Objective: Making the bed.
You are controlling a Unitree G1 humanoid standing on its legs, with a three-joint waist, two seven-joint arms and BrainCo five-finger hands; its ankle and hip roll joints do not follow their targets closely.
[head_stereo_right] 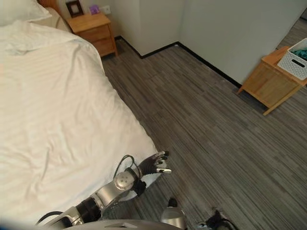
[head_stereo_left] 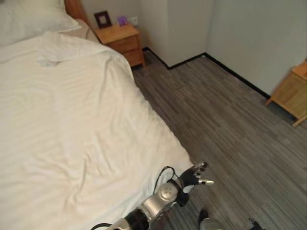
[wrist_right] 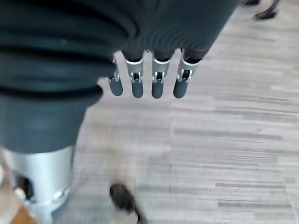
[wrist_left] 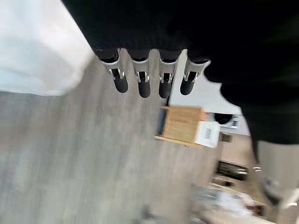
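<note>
A white duvet [head_stereo_left: 72,120] covers the bed, with light creases near the foot and a small rumpled fold [head_stereo_left: 50,57] by the head. A white pillow [head_stereo_left: 29,17] lies at the head end. My left hand [head_stereo_left: 194,175] hovers just off the duvet's near right corner [head_stereo_left: 180,160], over the floor, fingers spread and straight, holding nothing. In the left wrist view its fingers [wrist_left: 142,79] point past the duvet's edge [wrist_left: 37,56]. My right hand [wrist_right: 157,77] hangs over the grey floor with relaxed fingers and nothing in it.
A wooden nightstand [head_stereo_left: 122,40] with a picture frame [head_stereo_left: 102,19] stands beside the head of the bed. A wall corner [head_stereo_left: 182,28] juts out behind it. At the far right stands a low wooden cabinet [head_stereo_right: 268,81] carrying a white basket [head_stereo_right: 297,60].
</note>
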